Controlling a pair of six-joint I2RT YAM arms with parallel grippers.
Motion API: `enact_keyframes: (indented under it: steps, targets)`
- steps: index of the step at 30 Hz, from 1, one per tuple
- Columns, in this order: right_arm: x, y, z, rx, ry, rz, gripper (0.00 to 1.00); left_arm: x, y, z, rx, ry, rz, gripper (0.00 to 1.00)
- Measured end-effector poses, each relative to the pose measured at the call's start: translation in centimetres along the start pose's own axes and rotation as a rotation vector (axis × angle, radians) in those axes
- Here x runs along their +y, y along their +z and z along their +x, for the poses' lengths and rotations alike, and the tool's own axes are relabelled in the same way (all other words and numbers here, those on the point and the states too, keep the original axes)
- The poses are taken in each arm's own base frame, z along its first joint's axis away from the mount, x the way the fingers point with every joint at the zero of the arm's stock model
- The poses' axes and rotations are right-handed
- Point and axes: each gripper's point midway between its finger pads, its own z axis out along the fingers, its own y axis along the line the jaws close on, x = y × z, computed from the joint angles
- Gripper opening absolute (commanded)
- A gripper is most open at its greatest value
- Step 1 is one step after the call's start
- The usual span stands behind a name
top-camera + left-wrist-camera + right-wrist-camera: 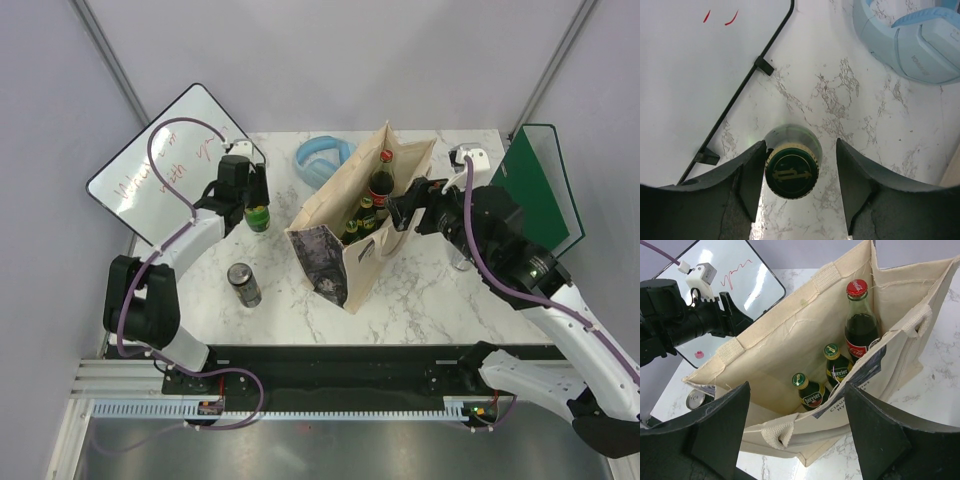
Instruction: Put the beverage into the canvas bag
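The left gripper (800, 145) has its fingers (752, 185) apart, one on each side of the green bottle (791, 173). In the wrist view the bottle's green and gold cap looks to touch the finger at 9 o'clock. A gap separates it from the finger at 3 o'clock, so the grip is not closed. The bottle stands upright on the marble table (440, 290), at 9 o'clock from the bag (375, 265) and apart from it.

The right gripper (797, 387) is spread wide and clamps nothing. It hangs over the bag's rim on the 3 o'clock side; whether it touches the cloth I cannot tell.

The bag is a tall beige cloth tote near the table's centre, with its rectangular mouth gaping. Its long side runs from 7 to 1 o'clock. Woven beige handles are stitched to the walls. A dark grey print covers the end face at 7 o'clock, and a printed strip with letters shows on the wall nearest the right gripper. Inside stand a cola bottle (858, 325) with a red cap and two Perrier bottles (838, 367), all below the rim.

A can (243, 284) stands at 8 o'clock from the bag. Blue headphones (322, 157) lie at 11 o'clock, and a whiteboard (150, 170) with red writing lies at 10 o'clock.
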Motion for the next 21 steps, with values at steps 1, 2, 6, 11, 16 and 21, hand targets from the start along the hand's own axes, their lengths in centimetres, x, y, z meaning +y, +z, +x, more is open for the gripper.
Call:
enact_keyframes:
  steps: [1, 2, 6, 11, 16, 21]
  targets:
    - [0.0, 0.1, -0.1, -0.002, 0.001, -0.001, 0.83, 0.1, 0.1, 0.0, -0.011, 0.003, -0.001, 0.58]
    - [0.0, 0.2, 0.0, -0.001, 0.000, 0.000, 0.83, 0.1, 0.2, 0.0, -0.023, 0.007, -0.002, 0.57]
    - [0.0, 0.5, 0.2, 0.007, -0.001, 0.003, 0.83, 0.2, 0.5, -0.2, -0.064, 0.018, 0.001, 0.52]
    - [0.1, 0.6, 0.2, 0.006, -0.001, 0.002, 0.83, 0.1, 0.6, -0.5, -0.103, 0.027, 0.012, 0.45]
    - [0.1, 0.6, 0.1, 0.004, 0.000, 0.001, 0.83, -0.2, 0.7, -0.7, -0.128, 0.051, 0.035, 0.57]
    - [0.2, 0.9, 0.0, -0.001, 0.000, -0.002, 0.83, -0.8, 0.7, -1.8, -0.175, 0.061, 0.067, 0.44]
